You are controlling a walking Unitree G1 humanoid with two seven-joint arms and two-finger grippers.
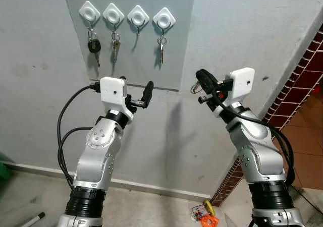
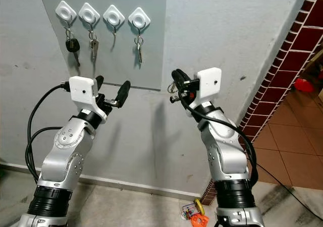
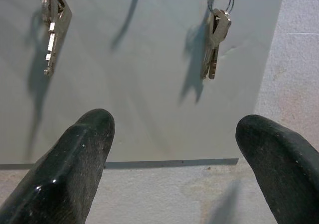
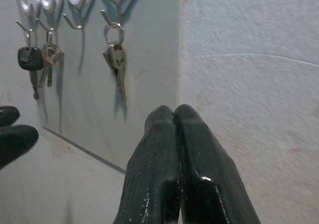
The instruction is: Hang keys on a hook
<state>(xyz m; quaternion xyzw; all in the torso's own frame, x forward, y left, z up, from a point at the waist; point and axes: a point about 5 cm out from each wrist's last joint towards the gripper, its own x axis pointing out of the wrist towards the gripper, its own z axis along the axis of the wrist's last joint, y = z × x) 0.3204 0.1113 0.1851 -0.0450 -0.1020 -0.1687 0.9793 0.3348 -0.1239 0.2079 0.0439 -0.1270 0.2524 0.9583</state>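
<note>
- Your right gripper point(image 1: 201, 78) is raised in front of the grey wall, its two black fingers pressed flat together, as the right wrist view shows. A small silver key ring point(image 1: 195, 89) dangles just under the fingertips, so you are probably pinching that ring or something fastened to it. The keys themselves cannot be made out.
- The grip sits at the very fingertips, which leaves the ring hanging free to slip over a hook.
- Four white diamond-shaped wall hooks point(image 1: 125, 14) sit in a row on the pale grey panel point(image 1: 176, 45), above and to the left of your right gripper.
- A black-headed car key point(image 1: 94, 46) hangs on the first hook, a bunch of silver keys point(image 1: 115, 48) on the second, and a silver key bunch point(image 1: 161, 45) on the fourth.
- The third hook point(image 1: 138, 17) is bare, so it looks like your target.
- Your left gripper point(image 1: 135, 92) hovers below the panel with its fingers spread wide and nothing between them. It seems to be parked clear of the hooks.
- Raise and shift the right gripper leftward next, and avoid knocking the bunch on the fourth hook.
- Some colourful clutter point(image 1: 204, 213) lies on the floor by the red brick corner point(image 1: 298, 80).
</note>
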